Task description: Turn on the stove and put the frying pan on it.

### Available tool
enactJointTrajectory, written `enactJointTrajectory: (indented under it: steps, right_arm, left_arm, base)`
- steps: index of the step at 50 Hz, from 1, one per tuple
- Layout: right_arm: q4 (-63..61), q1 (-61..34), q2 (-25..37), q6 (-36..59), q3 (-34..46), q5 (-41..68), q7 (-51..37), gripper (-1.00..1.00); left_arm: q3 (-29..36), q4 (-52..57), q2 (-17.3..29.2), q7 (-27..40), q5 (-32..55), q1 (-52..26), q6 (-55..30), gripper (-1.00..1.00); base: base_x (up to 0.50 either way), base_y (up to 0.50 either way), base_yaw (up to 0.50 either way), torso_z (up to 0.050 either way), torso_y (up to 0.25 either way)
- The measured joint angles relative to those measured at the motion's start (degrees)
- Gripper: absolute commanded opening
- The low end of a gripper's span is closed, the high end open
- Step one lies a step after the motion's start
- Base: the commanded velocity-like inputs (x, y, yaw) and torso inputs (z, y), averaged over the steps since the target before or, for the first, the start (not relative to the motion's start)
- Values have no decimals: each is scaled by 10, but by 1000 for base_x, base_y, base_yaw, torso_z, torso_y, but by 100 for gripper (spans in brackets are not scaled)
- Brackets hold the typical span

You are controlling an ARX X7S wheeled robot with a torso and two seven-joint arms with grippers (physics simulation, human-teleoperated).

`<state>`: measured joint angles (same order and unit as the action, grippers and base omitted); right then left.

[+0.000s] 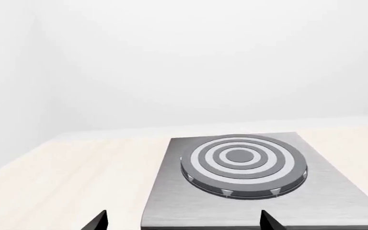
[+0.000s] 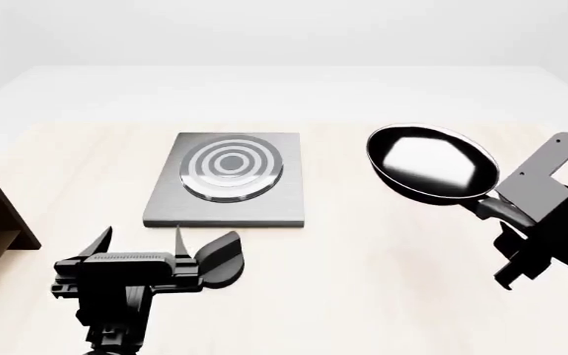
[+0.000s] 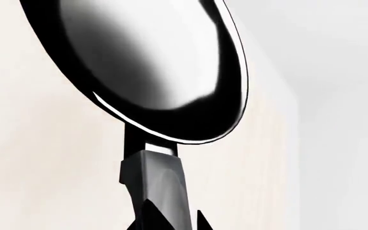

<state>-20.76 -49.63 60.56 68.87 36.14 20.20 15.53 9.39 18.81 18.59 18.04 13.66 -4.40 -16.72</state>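
Right claw [image 2: 506, 214]: clamped on the frying pan [image 2: 430, 163] handle, pan held right of the stove [image 2: 230, 188], apart from it. Left claw [image 2: 141, 240]: wide, empty, near stove's front edge. Advice: carry pan level, centre it over burner rings [image 1: 243, 160], lower gently onto them.
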Motion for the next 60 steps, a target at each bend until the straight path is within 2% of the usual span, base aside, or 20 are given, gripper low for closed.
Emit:
enactJointTrajectory:
  steps: [19,60]
  right_arm:
    - [63,-81,-97,-34,28,-33,-3,-100]
    - [300,-192,-317,-130,94,-108,-68,-100]
  left_arm:
    - [2,-13,2,-3,3,3,17,100]
    - [-4,-20,9,-18,18,17,79,100]
  base:
    - [0,0,0,0,2]
    - [0,0,0,0,2]
